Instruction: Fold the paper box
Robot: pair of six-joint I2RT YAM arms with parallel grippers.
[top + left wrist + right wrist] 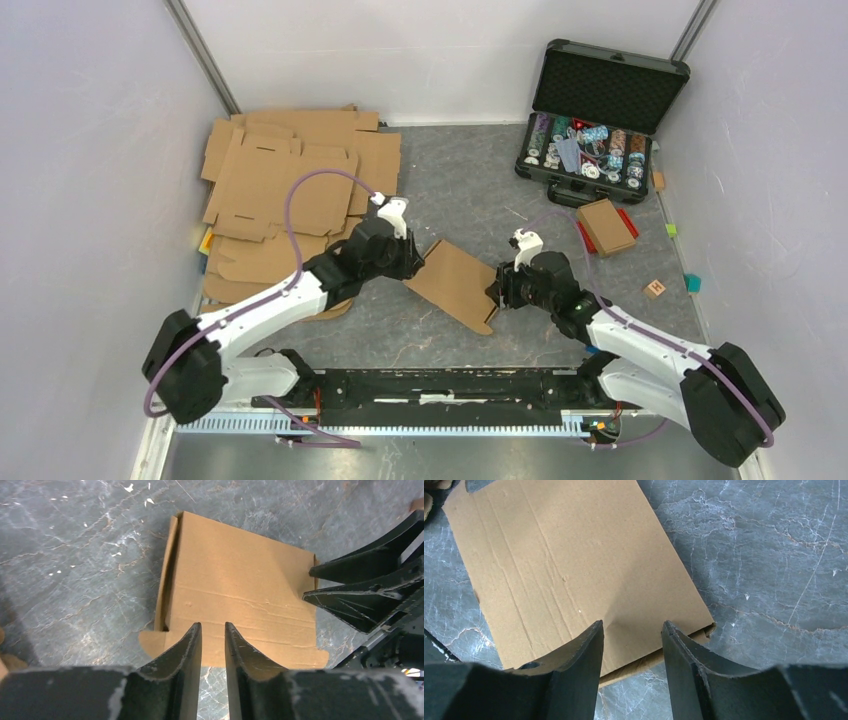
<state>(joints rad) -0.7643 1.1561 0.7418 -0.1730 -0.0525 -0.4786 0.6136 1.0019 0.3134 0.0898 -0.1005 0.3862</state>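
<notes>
We see the paper box (pixel 455 283) lying on the desk (pixel 450 190) between both arms. The left fingers (pixel 182 652) are slightly parted and the right fingers (pixel 584 652) wider, neither gripping it (the open black case (pixel 610 95) holds poker chips (pixel 585 145)).

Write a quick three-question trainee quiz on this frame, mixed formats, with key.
1. True or false: the paper box lies on the table between the left gripper and the right gripper.
2. In the top view, the flat cardboard blanks are piled: A) at the far left, B) at the far right, C) by the arm bases.
3. Fill in: the lid of the poker chip case stands ____.

Key: 1 true; 2 A; 3 open.
</notes>
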